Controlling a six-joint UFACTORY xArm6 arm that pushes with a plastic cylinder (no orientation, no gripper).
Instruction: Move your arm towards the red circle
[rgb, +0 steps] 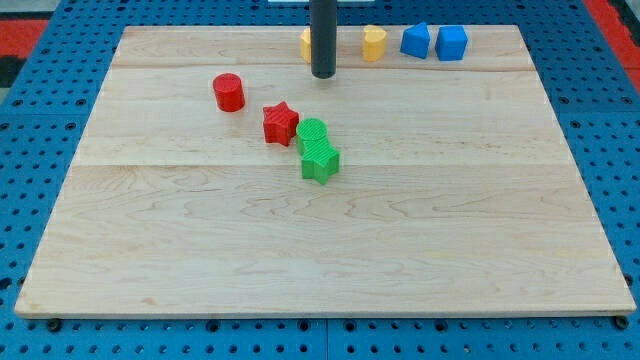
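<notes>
The red circle is a short red cylinder on the wooden board, in the upper left part of the view. My tip is the lower end of the dark rod. It stands near the view's top centre, to the right of the red circle and slightly higher in the view, with bare board between them. The rod hides part of a yellow block behind it.
A red star lies right of and below the red circle. A green cylinder touches it, with a green star just below the cylinder. A yellow block and two blue blocks line the top edge.
</notes>
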